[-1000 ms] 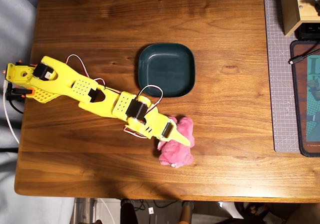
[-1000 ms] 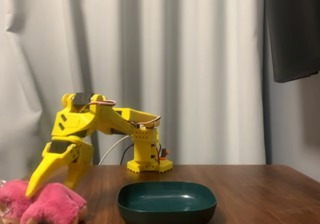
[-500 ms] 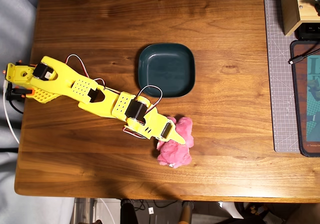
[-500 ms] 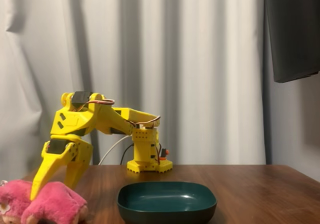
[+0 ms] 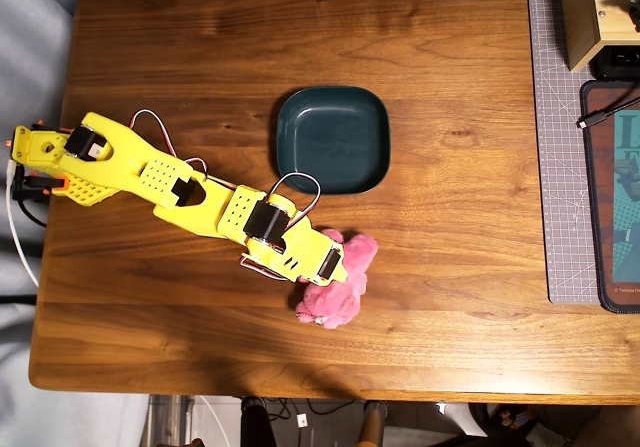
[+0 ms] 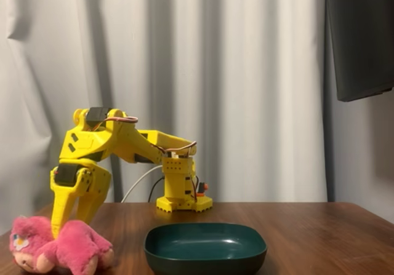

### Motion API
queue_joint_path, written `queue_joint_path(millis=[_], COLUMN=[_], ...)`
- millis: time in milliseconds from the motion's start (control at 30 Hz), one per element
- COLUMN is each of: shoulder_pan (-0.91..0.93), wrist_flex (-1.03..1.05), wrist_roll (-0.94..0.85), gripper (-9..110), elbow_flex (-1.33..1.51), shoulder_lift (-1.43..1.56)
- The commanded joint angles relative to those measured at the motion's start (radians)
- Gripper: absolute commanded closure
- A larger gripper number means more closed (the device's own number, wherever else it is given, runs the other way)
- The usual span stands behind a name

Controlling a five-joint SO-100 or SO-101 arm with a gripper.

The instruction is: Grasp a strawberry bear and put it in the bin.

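The strawberry bear (image 5: 330, 297) is a fluffy pink plush lying near the table's front edge, below and slightly left of the bin (image 5: 332, 139) in the overhead view. My yellow gripper (image 5: 343, 275) comes down onto its upper part, with the fingers pressed into the fur on either side. In the fixed view the bear (image 6: 74, 253) rests on the table, its face turned to the left, and the gripper (image 6: 66, 227) straddles its back from above. The bin (image 6: 205, 248), a shallow dark teal dish, stands to the bear's right with nothing in it.
The arm's base (image 5: 40, 162) sits at the table's left edge in the overhead view. At the right edge lie a grey cutting mat (image 5: 560, 167), a light wooden box (image 5: 585, 12) and a dark pad (image 5: 612, 197) with a cable.
The gripper has drawn in on the bear and pulled it a little to the left in the overhead view. The bear has turned, so its face now shows in the fixed view.
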Motion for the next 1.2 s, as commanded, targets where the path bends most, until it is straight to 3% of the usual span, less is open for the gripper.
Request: queue_joint_path(millis=[0,267,500,867,1167], shoulder_pan=[-0.014,0.075,0.095,0.149,0.270], wrist_flex=[0.054,0.242,0.249,0.249,0.244], wrist_roll=[0.008,0.153,0.281,0.293,0.276], gripper=[102,102,102,101,97], elbow_flex=[-0.055,-0.054,-0.052,-0.051,-0.052], shoulder_lift=[0.020,0.213,0.348,0.466,0.732])
